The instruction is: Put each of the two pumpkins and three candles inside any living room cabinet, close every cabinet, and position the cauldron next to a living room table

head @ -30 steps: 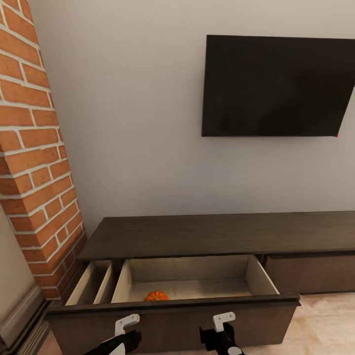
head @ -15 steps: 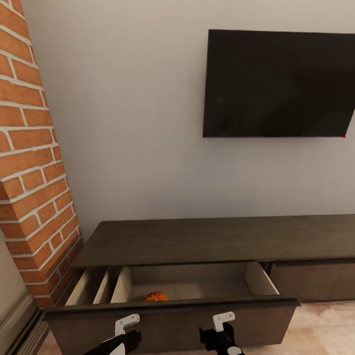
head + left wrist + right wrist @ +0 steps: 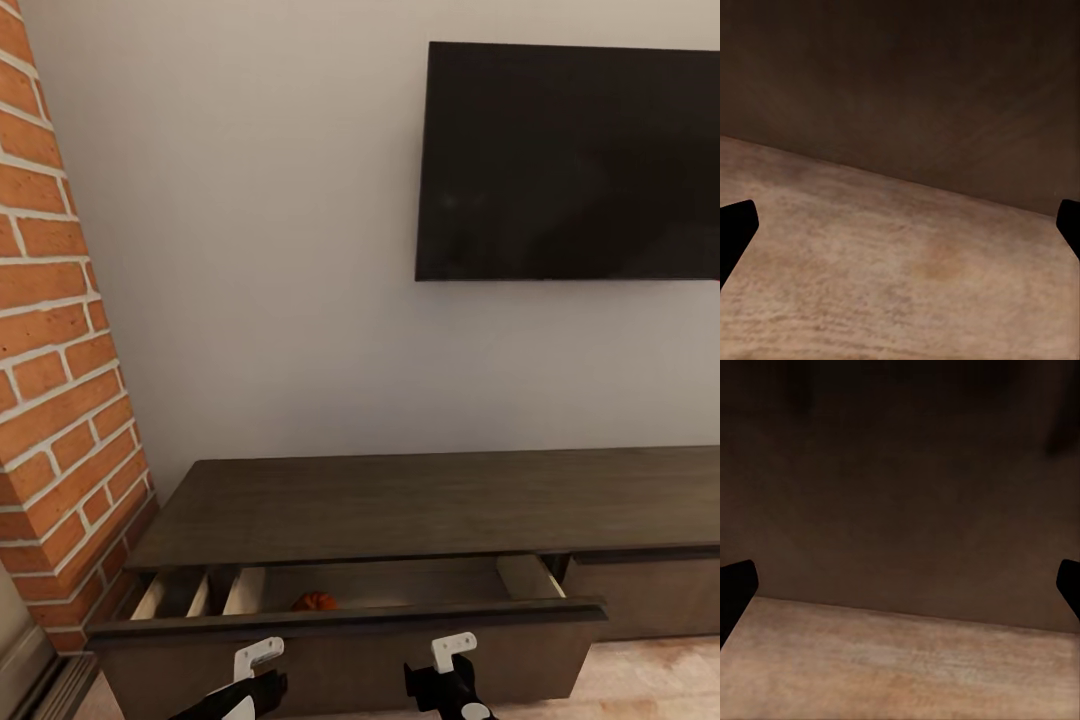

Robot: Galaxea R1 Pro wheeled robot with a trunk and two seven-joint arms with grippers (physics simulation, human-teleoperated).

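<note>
Head view evenly lit, sharp, soft shadow inside drawer [image 3: 400, 585]; wrist views dim, blurry.

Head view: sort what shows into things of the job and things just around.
Job:
pumpkin, in the open drawer
cabinet, drawer front pulled out
left gripper and right gripper, both open

Around:
TV
brick chimney
grey wall

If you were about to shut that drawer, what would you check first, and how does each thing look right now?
1. Pumpkin inside the drawer: ok.
2. Nothing poking above the drawer's rim: ok.
3. Left gripper empty, fingers apart: ok.
4. Right gripper empty, fingers apart: ok.
5. Candles in the drawer: cannot tell, its front hides most of the interior.
6. Neighbouring drawer front shut: ok.
</note>
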